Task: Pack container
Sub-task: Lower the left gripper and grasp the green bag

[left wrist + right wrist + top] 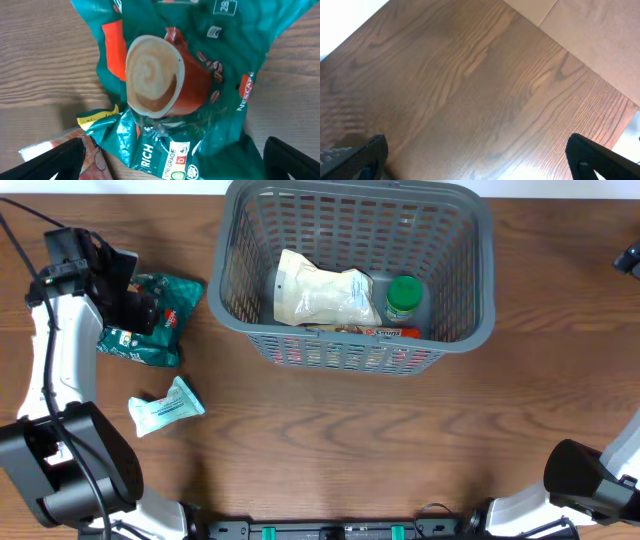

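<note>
Brown wood-grain table (330,440), seen from overhead. Large dark grey plastic basket with slotted walls (350,352) sits at far centre of the table, upright. Inside it: cream crinkled plastic pouch (320,295) on the left, green-lidded round jar (404,298) on the right, and a flat red and white packet (370,331) along the near wall.

Left of the basket and apart from it lies a green foil coffee bag printed with a red cup (165,305). Left gripper (135,308) is right over that bag. In the wrist view its fingers are spread wide (172,142) with the bag (200,75) between them, not clamped. Small pale teal packet (165,407) lies flat nearer the front edge, apart from the bag.

Right gripper (628,258) is at the far right edge. Its fingers are wide apart (476,140) over bare wood, holding nothing.
</note>
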Controlling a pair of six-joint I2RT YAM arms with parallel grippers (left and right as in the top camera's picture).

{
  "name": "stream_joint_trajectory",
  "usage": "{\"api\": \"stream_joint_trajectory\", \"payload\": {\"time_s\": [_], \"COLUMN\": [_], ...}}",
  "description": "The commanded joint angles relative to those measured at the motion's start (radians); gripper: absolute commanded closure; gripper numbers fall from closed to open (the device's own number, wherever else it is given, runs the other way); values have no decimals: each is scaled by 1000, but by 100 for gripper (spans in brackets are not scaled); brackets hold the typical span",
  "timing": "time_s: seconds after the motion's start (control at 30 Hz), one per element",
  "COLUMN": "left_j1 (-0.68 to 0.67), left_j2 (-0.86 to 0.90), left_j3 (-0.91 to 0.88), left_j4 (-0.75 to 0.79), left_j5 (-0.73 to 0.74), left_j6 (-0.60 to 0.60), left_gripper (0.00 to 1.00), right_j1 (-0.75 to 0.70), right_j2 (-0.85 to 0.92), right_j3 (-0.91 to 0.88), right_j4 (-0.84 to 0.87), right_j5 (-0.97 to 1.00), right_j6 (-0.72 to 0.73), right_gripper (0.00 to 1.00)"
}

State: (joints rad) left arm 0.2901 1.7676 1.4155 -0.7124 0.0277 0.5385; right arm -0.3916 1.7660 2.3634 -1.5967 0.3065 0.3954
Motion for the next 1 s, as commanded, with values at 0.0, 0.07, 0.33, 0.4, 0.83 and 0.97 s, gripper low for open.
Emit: {"api": "stream_joint_trajectory", "payload": {"time_s": [0.0,0.07,0.33,0.4,0.83,0.97], "left_j1": [19,25,35,35,34,29], "left_j2": [31,39,71,87,202,241], "left_j3": [52,69,119,119,121,121], "left_j4": [-13,-15,-19,-19,2,7], "left_j5": [14,14,18,35,90,105], "left_j6": [21,-2,-17,-17,-19,-20], "left_gripper": [2,2,2,2,2,2], "right_j1": [-9,-9,-9,-9,-9,-9], "right_j2": [-3,-3,-3,-3,-3,-3], "right_j3": [5,5,5,5,5,5], "right_j4": [0,0,0,0,0,0], "right_j5": [7,7,7,7,7,7], "right_j6": [16,16,16,16,16,16], "right_gripper": [1,1,1,1,1,1]}}
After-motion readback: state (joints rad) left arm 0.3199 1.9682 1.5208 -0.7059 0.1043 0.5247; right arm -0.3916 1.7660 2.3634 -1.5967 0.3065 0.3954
